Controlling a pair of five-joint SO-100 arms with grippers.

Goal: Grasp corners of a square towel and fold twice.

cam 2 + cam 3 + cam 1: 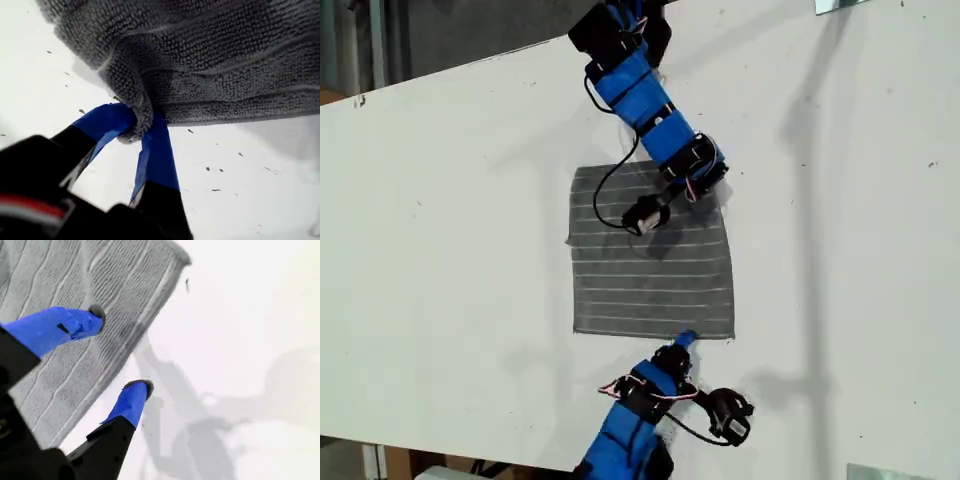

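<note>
Plainly, towel (650, 265) on white table (440, 280).

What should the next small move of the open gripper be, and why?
Probably my second gripper should lower and close on the towel edge. Its jaws are open and straddle that edge, one finger over the cloth and the other over the bare table, while my first gripper already pinches another edge.
</note>
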